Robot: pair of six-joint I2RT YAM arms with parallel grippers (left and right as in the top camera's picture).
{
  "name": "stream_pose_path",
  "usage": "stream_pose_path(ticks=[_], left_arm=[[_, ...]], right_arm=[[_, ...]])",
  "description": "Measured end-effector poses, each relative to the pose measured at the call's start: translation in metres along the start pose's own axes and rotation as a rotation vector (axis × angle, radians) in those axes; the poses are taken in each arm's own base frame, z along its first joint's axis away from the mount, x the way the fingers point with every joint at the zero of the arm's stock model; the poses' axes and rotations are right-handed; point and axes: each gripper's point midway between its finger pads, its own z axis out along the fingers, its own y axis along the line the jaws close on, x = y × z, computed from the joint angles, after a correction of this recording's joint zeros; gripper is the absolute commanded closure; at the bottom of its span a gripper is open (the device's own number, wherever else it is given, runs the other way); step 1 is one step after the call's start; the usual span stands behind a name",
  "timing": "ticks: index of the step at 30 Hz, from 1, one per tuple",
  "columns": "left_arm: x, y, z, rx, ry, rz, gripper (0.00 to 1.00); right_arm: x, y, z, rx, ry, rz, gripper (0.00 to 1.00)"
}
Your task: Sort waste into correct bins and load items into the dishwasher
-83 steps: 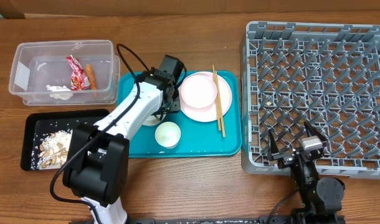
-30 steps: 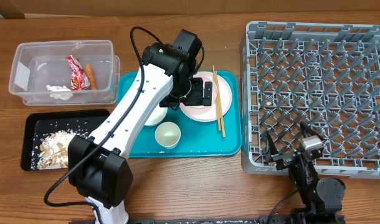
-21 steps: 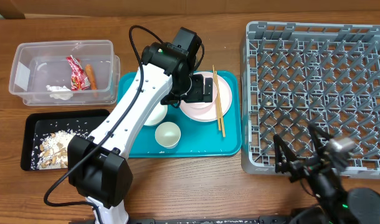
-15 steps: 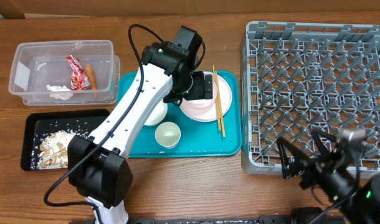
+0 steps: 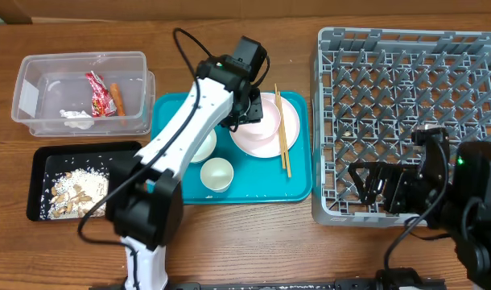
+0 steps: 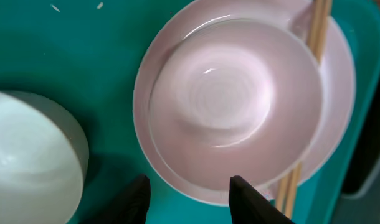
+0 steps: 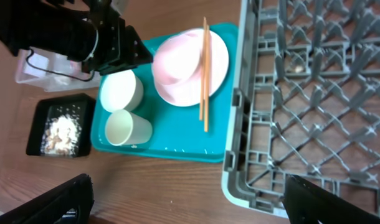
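Note:
A pale-pink plate (image 5: 266, 133) lies on the teal tray with a small bowl (image 6: 230, 93) on it and wooden chopsticks (image 5: 282, 141) across its right side. My left gripper (image 5: 247, 109) is open and empty, its fingertips (image 6: 190, 196) straddling the plate's near rim. A white bowl (image 5: 199, 147) and a white cup (image 5: 216, 173) stand on the tray's left part. My right gripper (image 5: 374, 187) is wide open and empty (image 7: 190, 205), raised over the front edge of the grey dish rack (image 5: 406, 105).
The clear tub (image 5: 36, 89) at the back left holds the red wrapper (image 5: 96, 93), the carrot piece (image 5: 115, 98) and the tissue (image 5: 76, 117). The black tray (image 5: 38, 161) holds beige scraps (image 5: 72, 187). The teal tray (image 5: 253, 189) lies between the bins and the rack.
My left gripper has moved from the white bowl rightward over the pink plate. My right arm has risen and shifted a little left over the rack's front edge.

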Motion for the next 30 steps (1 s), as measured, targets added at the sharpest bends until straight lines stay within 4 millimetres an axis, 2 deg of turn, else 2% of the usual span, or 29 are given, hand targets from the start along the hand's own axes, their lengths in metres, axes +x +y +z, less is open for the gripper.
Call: stream_pose_path(ticks=[1,4,8,9,10,11,18,22,25,30], left_arm=[[0.0,0.003,0.011,-0.017,0.016,-0.004,0.55],[-0.001,0.011,0.027,-0.043,0.037,-0.017,0.53],[-0.003,0.02,0.048,-0.068,0.061,-0.033,0.57],[-0.004,0.02,0.052,-0.071,0.061,-0.034,0.7],[-0.004,0.02,0.057,-0.073,0.064,-0.033,0.78],[-0.005,0.019,0.058,-0.071,0.061,-0.034,0.96],[-0.011,0.018,0.059,-0.056,0.044,-0.041,0.96],[-0.011,0.026,0.05,-0.073,0.066,-0.036,0.96],[-0.01,0.036,0.031,-0.098,0.095,-0.033,0.96],[-0.017,0.035,-0.025,-0.063,0.031,-0.013,0.96]], right_arm=[[0.003,-0.006,0.004,0.027,0.028,0.013,0.0],[0.006,-0.017,0.011,0.078,0.075,0.033,0.0],[0.008,-0.026,0.021,0.118,0.123,0.051,0.0],[0.008,-0.028,0.023,0.126,0.135,0.056,0.0],[0.01,-0.03,0.026,0.135,0.154,0.063,0.0],[0.01,-0.032,0.027,0.139,0.163,0.065,0.0],[0.013,-0.036,0.034,0.153,0.206,0.071,0.0],[0.009,-0.036,0.035,0.152,0.191,0.061,0.0],[0.006,-0.036,0.035,0.149,0.178,0.053,0.0],[0.004,-0.035,0.036,0.147,0.168,0.049,0.0]])
